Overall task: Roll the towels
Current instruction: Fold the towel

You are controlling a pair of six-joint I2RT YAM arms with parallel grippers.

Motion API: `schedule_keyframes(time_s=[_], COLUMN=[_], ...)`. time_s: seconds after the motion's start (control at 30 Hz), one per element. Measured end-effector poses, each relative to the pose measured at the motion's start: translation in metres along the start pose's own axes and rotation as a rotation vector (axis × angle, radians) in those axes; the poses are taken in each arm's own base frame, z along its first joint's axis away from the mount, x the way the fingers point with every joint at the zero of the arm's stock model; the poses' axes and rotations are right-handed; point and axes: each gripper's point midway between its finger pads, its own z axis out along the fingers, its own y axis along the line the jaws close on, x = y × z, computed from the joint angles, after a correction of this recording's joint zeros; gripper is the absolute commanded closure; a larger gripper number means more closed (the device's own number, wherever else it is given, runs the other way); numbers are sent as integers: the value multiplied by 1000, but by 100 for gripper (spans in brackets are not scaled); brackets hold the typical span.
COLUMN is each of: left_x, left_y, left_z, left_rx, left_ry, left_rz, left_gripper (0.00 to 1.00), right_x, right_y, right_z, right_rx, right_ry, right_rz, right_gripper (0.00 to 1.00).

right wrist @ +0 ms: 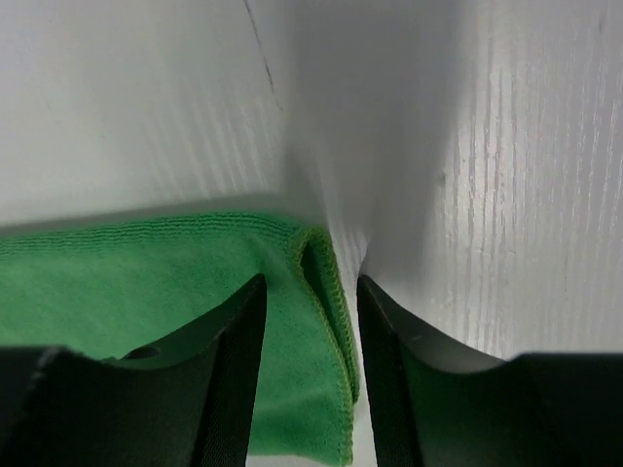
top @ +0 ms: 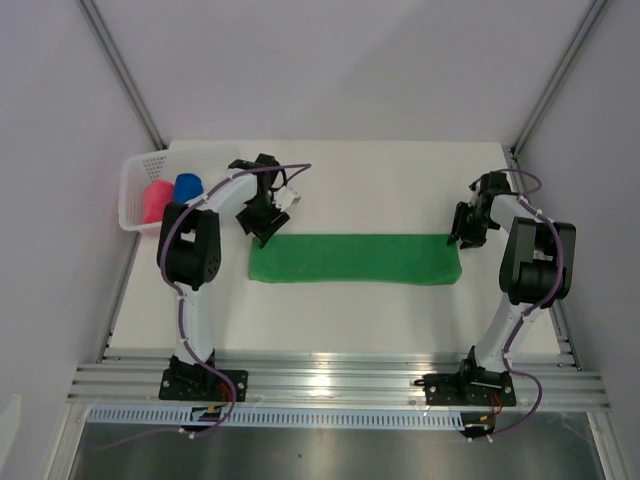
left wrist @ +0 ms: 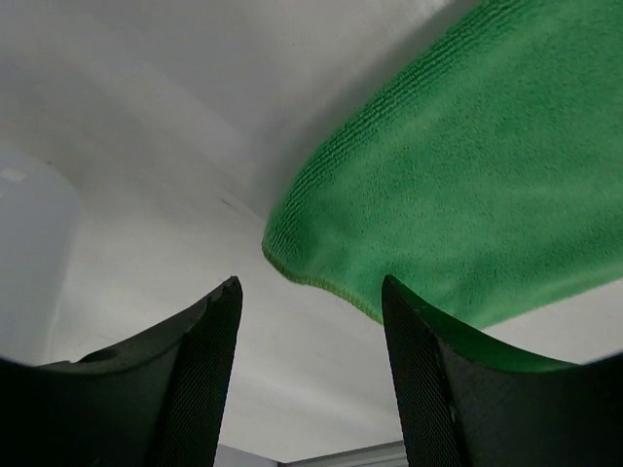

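The green towel [top: 355, 258] lies flat on the white table [top: 400, 180] as a long narrow strip, running from 9 o'clock to 3 o'clock across the middle of the top view. It is folded lengthwise, with a doubled hem showing in the right wrist view, and no part of it is rolled yet. At 10 o'clock, a white mesh basket [top: 135, 185] holds the pink towel [top: 156, 200] and the blue towel [top: 188, 186], both standing as rolls.

The left gripper [top: 262, 232] hangs over the strip's 10 o'clock corner. Its jaws are apart with nothing between them, and its wrist view shows the corner lying just ahead of the fingertips. The right gripper [top: 462, 237] sits at the 2 o'clock corner, also spread. The folded edge lies in the gap below its fingers, but they do not pinch it.

The step in hand looks like the approach to grasp the strip's two far corners, with both claws free of the cloth. Gripping those corners should come next. Rolling calls for one gripper to drop to a short end, pinch the hem and curl it over towards the other end. The other arm would need to steady the strip so the layers stay aligned. The soft fabric may skew or spring open if the first turn is loose.
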Motion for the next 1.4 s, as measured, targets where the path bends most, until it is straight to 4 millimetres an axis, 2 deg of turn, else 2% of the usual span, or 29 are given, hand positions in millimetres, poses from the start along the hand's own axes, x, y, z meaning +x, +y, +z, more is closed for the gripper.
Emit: schedule_keyframes(time_s=[0.1,0.2,0.23,0.4,0.43,0.47,0.5,0.8,0.97,1.07,1.13,1.23,1.4], left_x=[4,5,5,5,5,4,4,-1,-15,-31,-51,-81,-94], left_y=[1,6,7,12,12,12,12,11,-1,-4,1,20,41], left_z=[14,24,26,30,31,31,32,28,26,19,13,7,15], left_rx=[-10,-31,-39,-60,-61,-59,-57,-58,-72,-105,-148,-232,-316], left_ry=[42,66,69,86,87,89,90,83,66,40,5,-50,-46], left_rz=[-2,1,1,9,13,17,27,72,133,172,189,190,198], left_gripper=[35,37,43,71,86,97,99,99,99,99,99,99,99], right_x=[0,1,2,8,9,10,11,44,62,71,77,88,109], right_y=[3,5,6,6,6,6,6,12,15,15,15,15,13], right_z=[3,4,5,8,8,8,7,-3,-9,-11,-14,-17,-25], right_rx=[-18,-30,-32,-37,-40,-43,-45,-45,-22,-11,-3,15,48], right_ry=[10,12,13,22,20,18,16,62,106,131,147,172,216], right_rz=[-8,-5,-2,43,56,66,75,134,147,161,175,186,216], right_gripper=[58,77,86,97,99,100,100,100,100,100,100,100,100])
